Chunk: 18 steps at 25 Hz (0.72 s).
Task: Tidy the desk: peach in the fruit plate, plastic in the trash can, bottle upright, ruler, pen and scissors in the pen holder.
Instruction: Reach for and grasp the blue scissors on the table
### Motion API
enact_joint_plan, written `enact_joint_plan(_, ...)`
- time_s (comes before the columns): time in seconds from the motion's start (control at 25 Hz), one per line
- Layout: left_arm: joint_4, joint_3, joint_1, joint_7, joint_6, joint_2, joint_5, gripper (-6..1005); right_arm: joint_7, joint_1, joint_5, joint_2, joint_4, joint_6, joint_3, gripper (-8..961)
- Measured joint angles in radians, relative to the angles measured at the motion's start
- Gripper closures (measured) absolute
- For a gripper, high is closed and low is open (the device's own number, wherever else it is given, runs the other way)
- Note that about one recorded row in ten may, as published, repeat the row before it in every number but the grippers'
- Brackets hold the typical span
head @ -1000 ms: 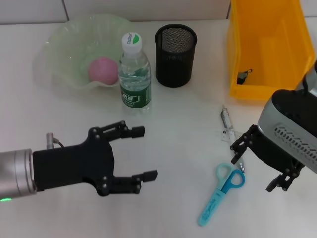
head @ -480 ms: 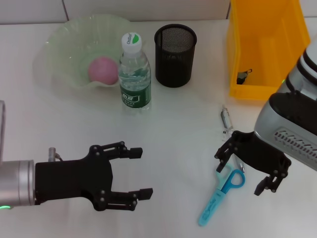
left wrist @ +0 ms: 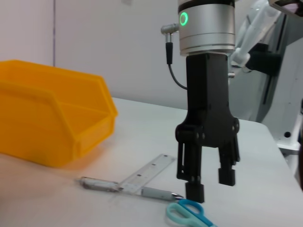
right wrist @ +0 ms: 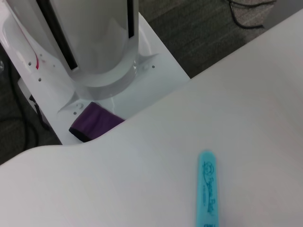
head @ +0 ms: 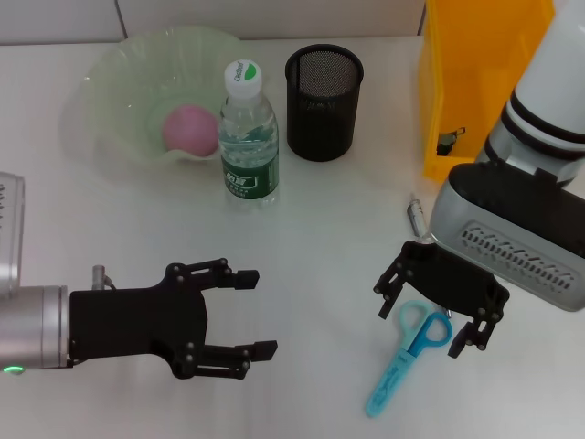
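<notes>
Peach (head: 190, 129) in fruit plate (head: 110, 91) upper left; bottle (head: 248, 137) and pen holder (head: 324, 90) to its right; scissors (head: 408, 355) lower right.

I'm getting bright, even overhead light, and the white desk (head: 320, 210) looks nearly washed out, with only soft, faint shadows under the bottle (head: 248, 137) and the pen holder (head: 324, 90). The fruit plate (head: 110, 82) shows mild glare on its rim. My right wrist view is slightly soft around the scissors (right wrist: 207, 189).
</notes>
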Motion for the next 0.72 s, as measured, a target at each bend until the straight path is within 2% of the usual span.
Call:
enact_joint_plan(0.16, -0.032, -0.020, 0.002, 0.052, -0.002, -0.005, -0.001, 139, 0.012, 0.036, 0.002, 0.003, 0.059, 0.028, -0.015, 152)
enact_joint_plan(0.72, -0.038, -0.023, -0.004, 0.053, -0.010, -0.008, -0.005, 140, 0.109, 0.061, 0.026, 0.003, 0.089, 0.055, -0.110, 157)
